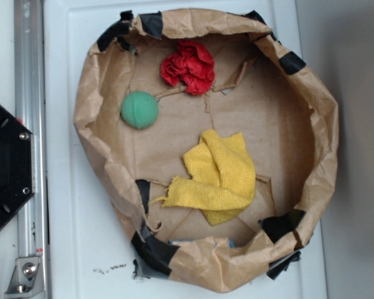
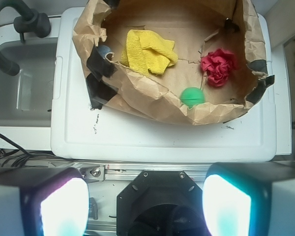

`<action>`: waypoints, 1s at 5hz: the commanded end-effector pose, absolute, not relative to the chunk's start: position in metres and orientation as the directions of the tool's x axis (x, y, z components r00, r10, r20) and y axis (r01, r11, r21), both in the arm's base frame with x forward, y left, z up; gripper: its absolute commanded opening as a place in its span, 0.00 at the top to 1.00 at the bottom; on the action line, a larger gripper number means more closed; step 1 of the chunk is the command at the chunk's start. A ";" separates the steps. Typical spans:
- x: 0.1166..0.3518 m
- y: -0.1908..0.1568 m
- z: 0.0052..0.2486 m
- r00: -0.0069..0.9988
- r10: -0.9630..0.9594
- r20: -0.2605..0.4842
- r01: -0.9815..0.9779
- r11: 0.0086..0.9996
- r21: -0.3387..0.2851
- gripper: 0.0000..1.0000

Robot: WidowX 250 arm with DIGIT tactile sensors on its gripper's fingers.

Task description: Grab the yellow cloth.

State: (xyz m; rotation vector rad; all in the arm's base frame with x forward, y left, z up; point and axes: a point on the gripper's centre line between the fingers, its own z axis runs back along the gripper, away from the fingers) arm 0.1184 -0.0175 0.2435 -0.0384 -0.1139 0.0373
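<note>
White tabletop [image 1: 68,249], paper-walled bin [image 1: 324,143]: yellow cloth [image 1: 219,177] crumpled, long axis diagonal; jaws [image 2: 147,206] spread wide, empty.

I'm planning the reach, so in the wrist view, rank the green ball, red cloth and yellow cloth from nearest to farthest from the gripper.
Judged from the gripper at the bottom of the wrist view:
1. Green ball, just inside the near wall of the paper bin, right of centre.
2. and 3. Red cloth to the right and yellow cloth to the left; too close to call.
</note>
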 end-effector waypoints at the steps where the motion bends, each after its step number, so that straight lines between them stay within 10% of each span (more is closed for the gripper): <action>1: 0.118 -0.017 0.243 0.993 0.039 0.113 -0.035 0.999 -0.040 0.00; 3: 0.210 0.039 0.155 0.929 0.303 0.213 -0.268 0.947 -0.178 0.00; 5: 0.285 0.007 0.114 0.967 0.136 0.215 -0.097 0.979 -0.182 0.00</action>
